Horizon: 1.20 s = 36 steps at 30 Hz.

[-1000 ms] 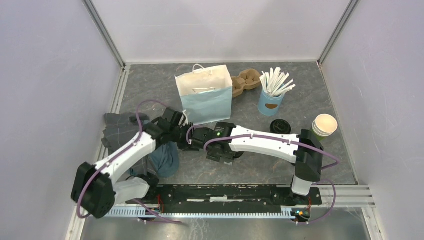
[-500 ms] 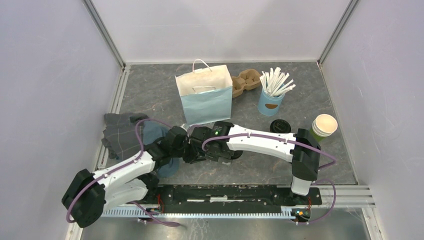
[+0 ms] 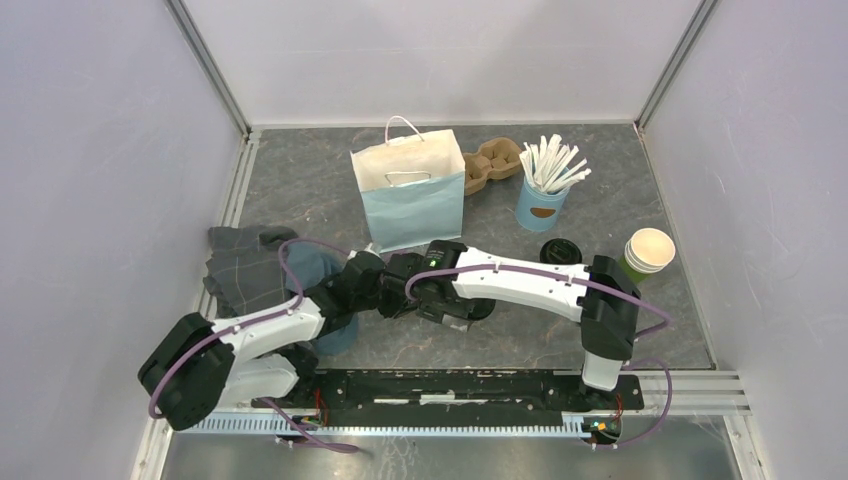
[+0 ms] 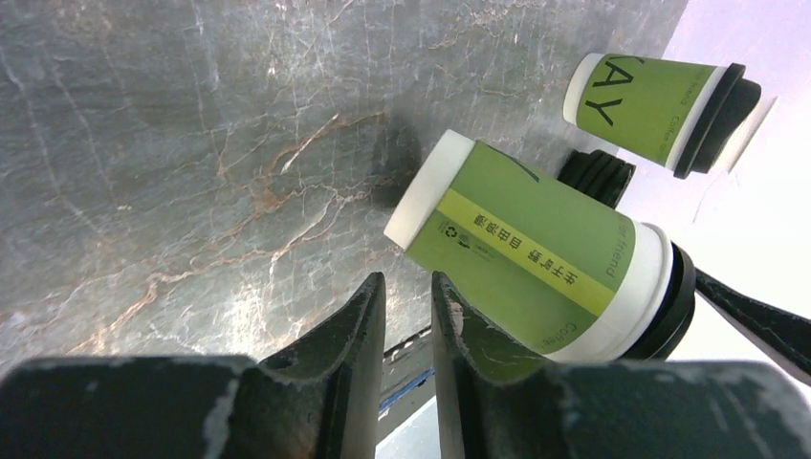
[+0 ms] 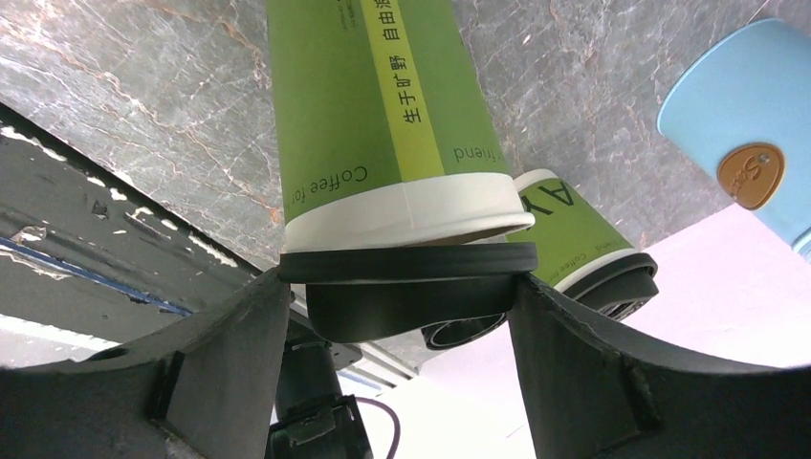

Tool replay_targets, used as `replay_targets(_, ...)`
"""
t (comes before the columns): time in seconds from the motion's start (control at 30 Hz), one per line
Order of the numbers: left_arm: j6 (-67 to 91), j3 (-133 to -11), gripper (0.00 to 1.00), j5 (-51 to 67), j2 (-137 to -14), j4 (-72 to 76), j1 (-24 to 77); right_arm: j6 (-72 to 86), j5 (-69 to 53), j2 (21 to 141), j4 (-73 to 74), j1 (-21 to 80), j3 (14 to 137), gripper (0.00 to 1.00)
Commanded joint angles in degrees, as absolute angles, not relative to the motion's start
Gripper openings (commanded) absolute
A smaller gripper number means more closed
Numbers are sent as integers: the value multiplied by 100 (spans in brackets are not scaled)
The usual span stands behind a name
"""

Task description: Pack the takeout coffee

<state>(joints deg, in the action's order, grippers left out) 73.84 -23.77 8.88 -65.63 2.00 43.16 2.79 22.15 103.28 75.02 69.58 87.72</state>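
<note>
We see the right arm (image 3: 530, 280) stretched low and leftward over the table (image 3: 300, 180) to its near middle, just in front of the bag (image 3: 410, 195), while the left arm (image 3: 270, 325) bends rightward to meet it. The right claw (image 5: 402, 306) is closed on the black lid (image 5: 411, 263) of the cup (image 5: 363, 115), which hangs tilted there. The left claw (image 4: 406, 282), just beside the cup, stands narrowly parted and holds nothing.
</note>
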Motion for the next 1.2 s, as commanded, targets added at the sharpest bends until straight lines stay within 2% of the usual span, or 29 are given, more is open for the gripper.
replay_targets(0.0,7658,-2449,31,804,-7043,642,4471,276,2037,10369,7113,7039,8956,82)
replay_targets(0.13,7733,-2448,31,818,-7198,763,4612,277,2005,10389,7004,7049,9015,82)
replay_targets(0.4,7793,-2191,33,540,-6523,359,4641,382,2060,10245,6628,7019,8860,84)
replay_targets(0.73,7606,-1894,49,-129,-4859,-1184,4584,707,1811,9633,6909,6763,8172,83)
replay_targets(0.97,7324,-2121,54,-505,-3997,-2285,4537,1068,1766,9296,7189,6692,7719,81)
replay_targets(1.17,6943,-2446,55,-518,-4099,-2563,4494,1135,1569,9322,7199,6688,7629,81)
